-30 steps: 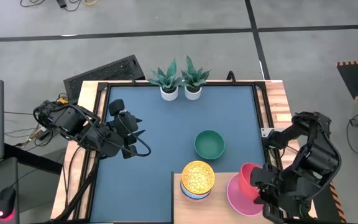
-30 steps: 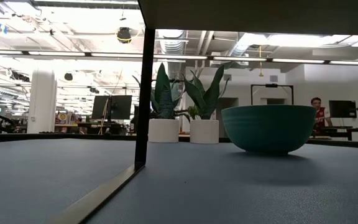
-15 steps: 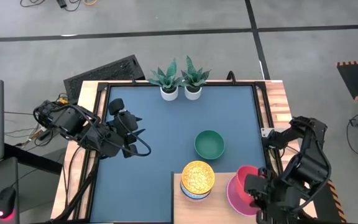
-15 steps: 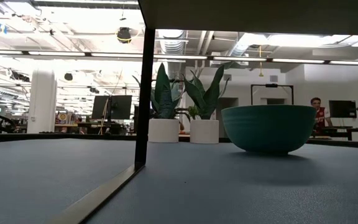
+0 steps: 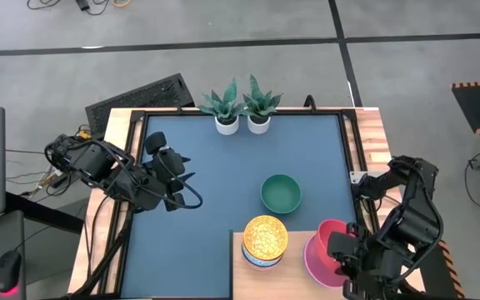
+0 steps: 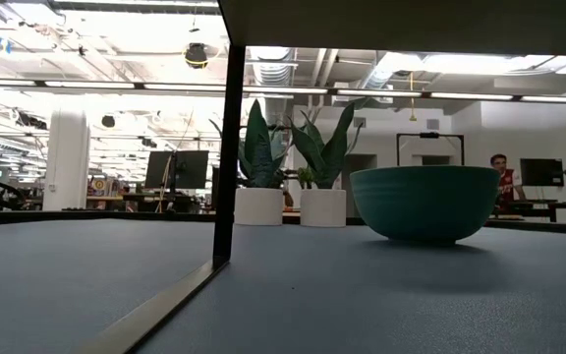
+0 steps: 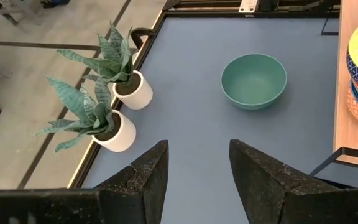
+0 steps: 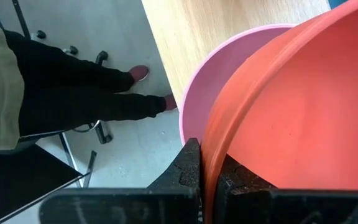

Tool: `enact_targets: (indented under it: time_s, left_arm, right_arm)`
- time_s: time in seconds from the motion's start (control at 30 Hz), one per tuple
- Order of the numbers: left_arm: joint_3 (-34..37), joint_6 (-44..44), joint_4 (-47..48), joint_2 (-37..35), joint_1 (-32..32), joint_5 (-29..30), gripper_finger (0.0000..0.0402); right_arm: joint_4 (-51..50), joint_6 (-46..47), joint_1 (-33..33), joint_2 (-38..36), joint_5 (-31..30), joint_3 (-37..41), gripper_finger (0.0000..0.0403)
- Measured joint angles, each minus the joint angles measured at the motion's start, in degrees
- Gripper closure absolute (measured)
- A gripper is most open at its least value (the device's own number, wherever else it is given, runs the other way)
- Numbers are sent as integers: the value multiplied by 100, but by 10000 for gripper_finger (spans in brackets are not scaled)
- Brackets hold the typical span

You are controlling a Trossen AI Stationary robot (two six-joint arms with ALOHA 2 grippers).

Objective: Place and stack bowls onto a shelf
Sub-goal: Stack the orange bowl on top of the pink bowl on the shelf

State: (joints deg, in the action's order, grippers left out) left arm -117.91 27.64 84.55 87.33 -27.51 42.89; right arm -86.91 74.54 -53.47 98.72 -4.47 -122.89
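Red bowl [image 8: 291, 112] pinched at its rim by right gripper [image 8: 205, 167], tilted over pink bowl [image 8: 229, 68] on shelf [image 8: 222, 22]; left gripper [image 7: 194, 171] parted, empty.

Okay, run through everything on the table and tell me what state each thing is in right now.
Right gripper: shut on the red bowl's rim.
Red bowl: held tilted over the pink bowl.
Pink bowl: upright on the shelf.
Patterned bowls: stacked on the shelf.
Green bowl: upright, empty, on the tabletop.
Left gripper: open, empty, at the table's left edge.
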Motion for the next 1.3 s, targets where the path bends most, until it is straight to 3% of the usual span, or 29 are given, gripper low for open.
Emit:
enact_targets:
  time_s: [0.73,1.1,1.3]
  left_arm:
    - [1,0,2,0,0,0,244]
    - [0,-105,2,0,0,-39,244]
    - [0,-105,4,0,0,-35,244]
  right_arm:
    - [61,214,83,-2,-7,0,342]
    - [72,197,155,-5,19,0,236]
    - [562,189,155,-5,50,0,216]
